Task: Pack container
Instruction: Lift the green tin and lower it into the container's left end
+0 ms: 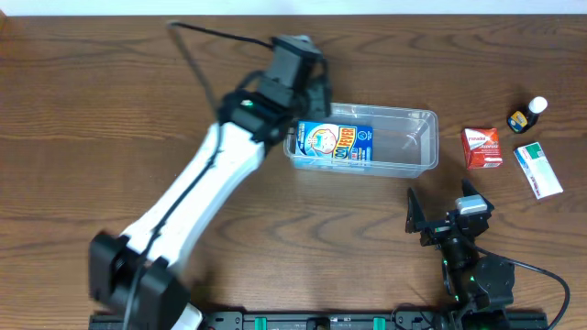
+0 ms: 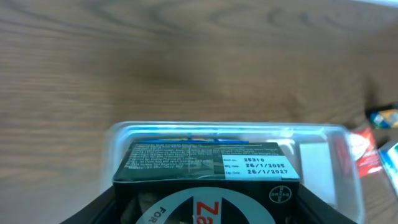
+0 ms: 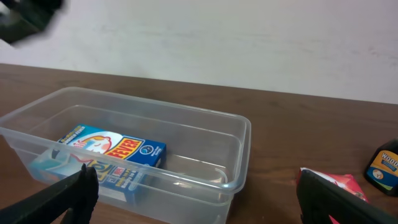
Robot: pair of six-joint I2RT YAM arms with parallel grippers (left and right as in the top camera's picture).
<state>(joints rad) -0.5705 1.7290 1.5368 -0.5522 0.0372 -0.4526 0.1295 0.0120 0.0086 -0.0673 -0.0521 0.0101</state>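
Left gripper [image 1: 316, 92] over left end of container [image 1: 404, 115], fingers on both sides of black box, pinching it by the look of the wrist view. Blue box low inside container [image 3: 242, 134], at its left end. Container on table [image 1: 92, 110], middle, a bit to the back. Right gripper [image 1: 440, 215] near front edge, spread wide, holding nothing. Red box [image 1: 481, 147], white-green box [image 1: 537, 170] and small bottle [image 1: 527, 115] at far right

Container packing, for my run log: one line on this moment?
left gripper: above container, holding black box | right gripper: open, idle | outside: red box
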